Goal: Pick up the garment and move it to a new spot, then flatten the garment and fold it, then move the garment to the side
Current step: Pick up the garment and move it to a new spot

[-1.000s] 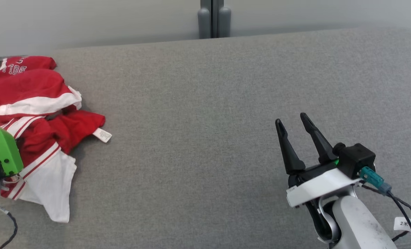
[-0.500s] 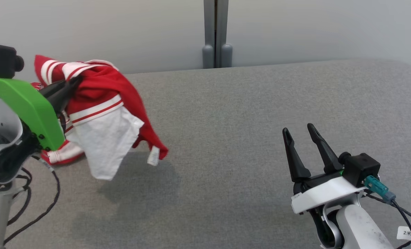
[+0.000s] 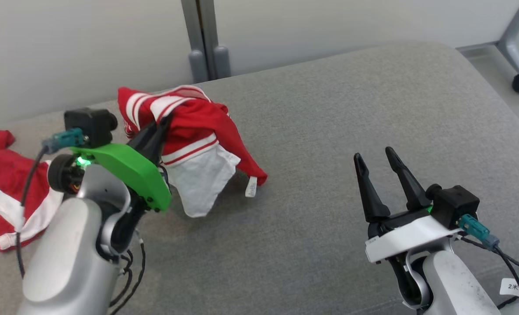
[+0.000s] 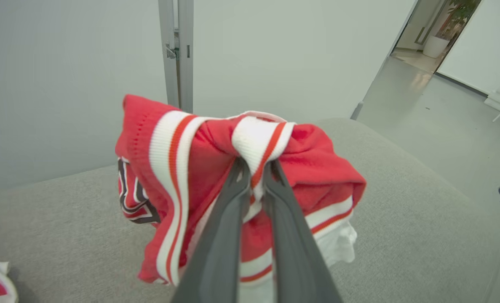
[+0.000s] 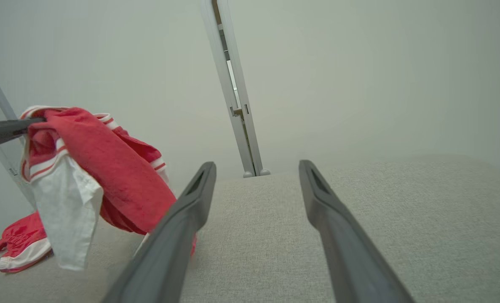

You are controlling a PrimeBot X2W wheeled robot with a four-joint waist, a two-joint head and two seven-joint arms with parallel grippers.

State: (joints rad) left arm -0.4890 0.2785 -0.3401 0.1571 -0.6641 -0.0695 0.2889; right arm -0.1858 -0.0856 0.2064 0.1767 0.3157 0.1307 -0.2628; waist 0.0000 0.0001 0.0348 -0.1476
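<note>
Fabric-wise, the garment (image 3: 198,127) looks like a soft, light knit. It's red with white striped ribbing and has zero stiffness. Right now it's up off the grey cushioned surface (image 3: 329,109), dangling from the left gripper (image 4: 256,166), whose jaws are pinched nearly together on a bunched bit of the striped trim. Everything else droops in a clump, with the white panel (image 3: 202,183) and little care tag (image 3: 251,188) hanging lowest. I can't tell if they brush the cushion. Over on the other side, well apart, the right gripper (image 3: 374,154) has its jaws spread wide with nothing in them.

My guess is the thick ribbing won't slip out easily, but a one-point pinch means it lands as a heap wherever it's set down. For flattening I'd take two spots along a hem or striped edge, one per gripper, and pull them apart. Also, a second red piece (image 3: 1,175) lies off to the left, so don't snag that.
</note>
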